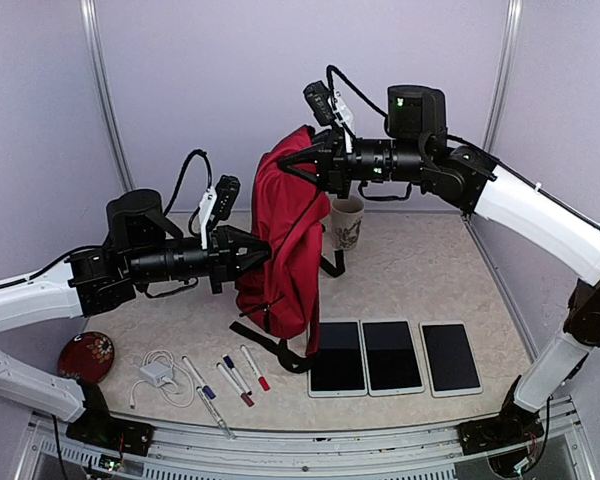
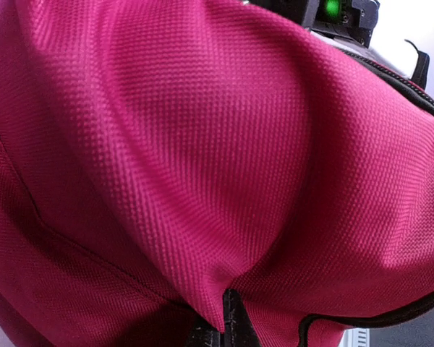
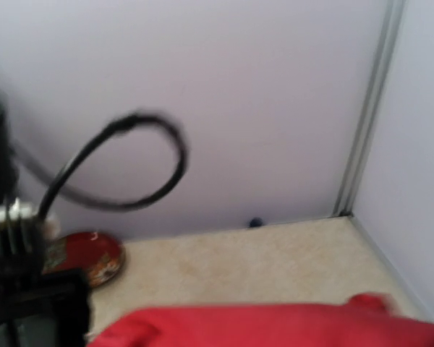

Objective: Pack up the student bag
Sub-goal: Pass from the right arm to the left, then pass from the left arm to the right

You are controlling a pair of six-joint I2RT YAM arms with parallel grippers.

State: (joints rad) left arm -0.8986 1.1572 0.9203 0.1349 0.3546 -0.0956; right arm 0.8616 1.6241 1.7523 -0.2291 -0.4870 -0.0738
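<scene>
The student bag (image 1: 285, 250) hangs upright mid-scene, its top at our right gripper (image 1: 298, 165), whose jaws we cannot read. Our left gripper (image 1: 253, 257) is clenched on its side fabric. Without a firm hold at the top, the bag may slump onto the tablets (image 1: 392, 357) or tip the mug (image 1: 346, 222).

Student bag (image 1: 285, 240): dark-red woven fabric (black piping, black straps); hanging upright, slack; lower strap loop trailing below.

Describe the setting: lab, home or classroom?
Probably a robot lab test booth: plain white wall panels in metal framing, with tablets and markers laid out in neat rows on the table.
</scene>
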